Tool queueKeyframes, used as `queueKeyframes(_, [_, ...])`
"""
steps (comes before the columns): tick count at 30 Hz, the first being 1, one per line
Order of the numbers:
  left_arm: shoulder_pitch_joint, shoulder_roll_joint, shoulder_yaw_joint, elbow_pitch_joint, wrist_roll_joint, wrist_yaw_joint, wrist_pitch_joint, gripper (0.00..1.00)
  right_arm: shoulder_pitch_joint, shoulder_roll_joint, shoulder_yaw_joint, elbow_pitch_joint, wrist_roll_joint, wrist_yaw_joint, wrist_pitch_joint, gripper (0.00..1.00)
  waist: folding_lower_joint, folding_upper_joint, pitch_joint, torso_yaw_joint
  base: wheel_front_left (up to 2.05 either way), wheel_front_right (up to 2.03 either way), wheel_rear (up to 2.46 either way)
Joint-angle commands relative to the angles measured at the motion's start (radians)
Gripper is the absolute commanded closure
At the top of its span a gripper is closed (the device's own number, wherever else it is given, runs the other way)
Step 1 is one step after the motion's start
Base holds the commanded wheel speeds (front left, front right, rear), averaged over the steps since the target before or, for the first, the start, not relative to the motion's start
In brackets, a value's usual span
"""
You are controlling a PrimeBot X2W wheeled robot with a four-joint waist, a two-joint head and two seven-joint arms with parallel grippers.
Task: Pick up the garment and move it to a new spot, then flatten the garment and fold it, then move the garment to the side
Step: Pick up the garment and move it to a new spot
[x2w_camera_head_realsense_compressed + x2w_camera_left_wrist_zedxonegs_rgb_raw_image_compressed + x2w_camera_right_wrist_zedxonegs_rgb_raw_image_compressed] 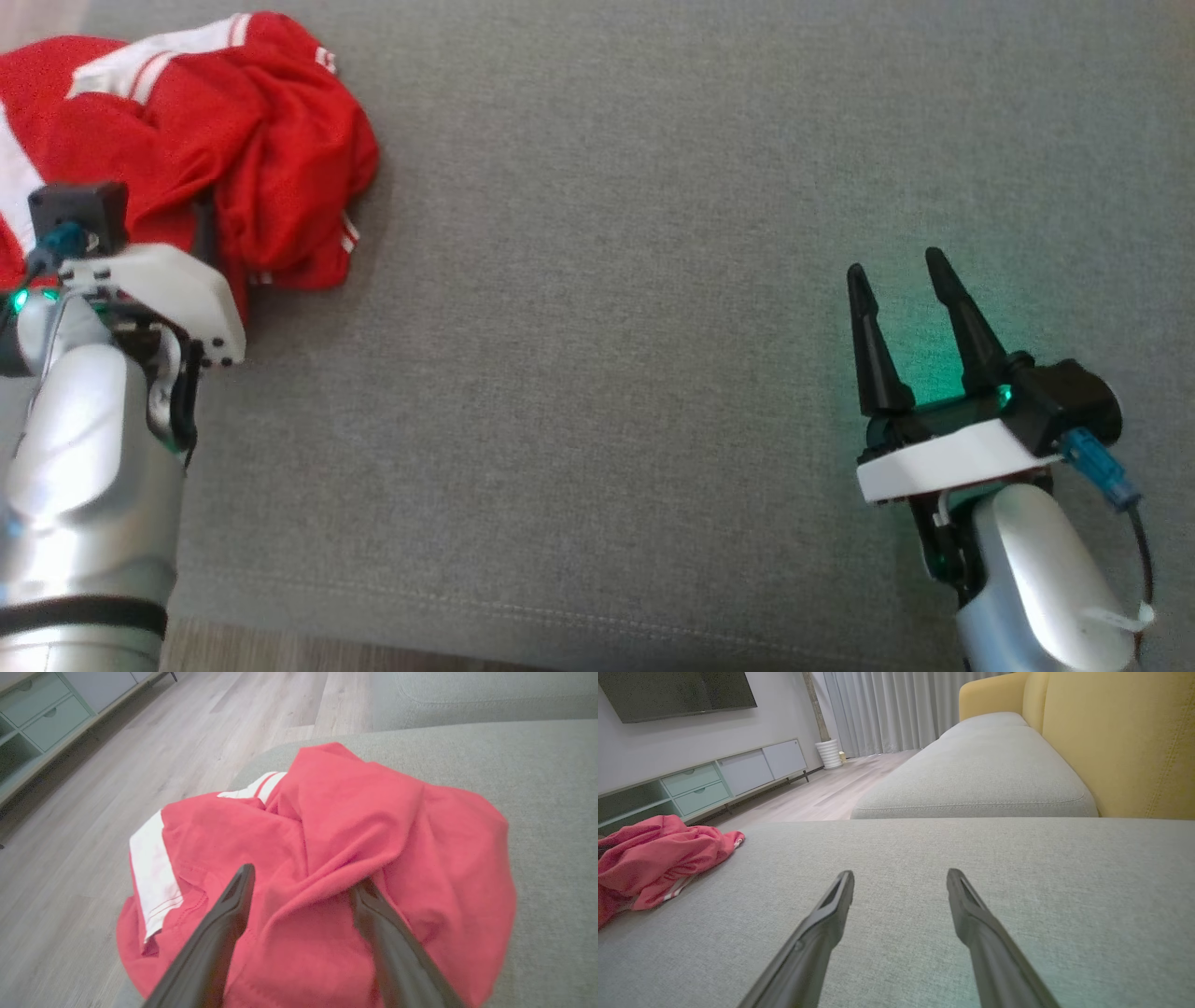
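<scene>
Garment [243,140] runs off the head view's left edge; left claw [304,877], one fingertip lost under a red fold.

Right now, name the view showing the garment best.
Left wrist view: the garment sits close, folds and stripes clear. Head view crops it at the left edge; right wrist view shows it small, side-on.

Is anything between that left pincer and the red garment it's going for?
Nothing visible. The left pincer is open right at the red garment, a raised fold between its fingers. The grey cushion beside it looks free; the right pincer, open too, sits far off.
</scene>
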Motion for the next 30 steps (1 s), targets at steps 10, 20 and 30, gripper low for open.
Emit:
queueKeyframes(10, [-0.105,0.062,0.031,0.088,-0.011,0.012,-0.068,1.00,-0.033,-0.012,0.018,-0.021,0.000,0.004,-0.009,0.00,-0.0001,0.0000,0.012,-0.018,0.00,0.00,0.00])
queueKeyframes(20, [-0.104,0.053,0.060,0.017,-0.060,0.015,-0.173,1.00,-0.015,0.000,0.019,0.012,0.009,0.004,-0.010,0.00,-0.0001,0.0000,-0.098,-0.014,0.00,0.00,0.00])
queueKeyframes(30, [-0.065,0.025,0.081,-0.236,-0.117,0.021,-0.163,1.00,0.031,0.007,0.023,0.027,0.024,0.004,-0.011,0.00,-0.0001,0.0000,-0.217,-0.004,0.00,0.00,0.00])
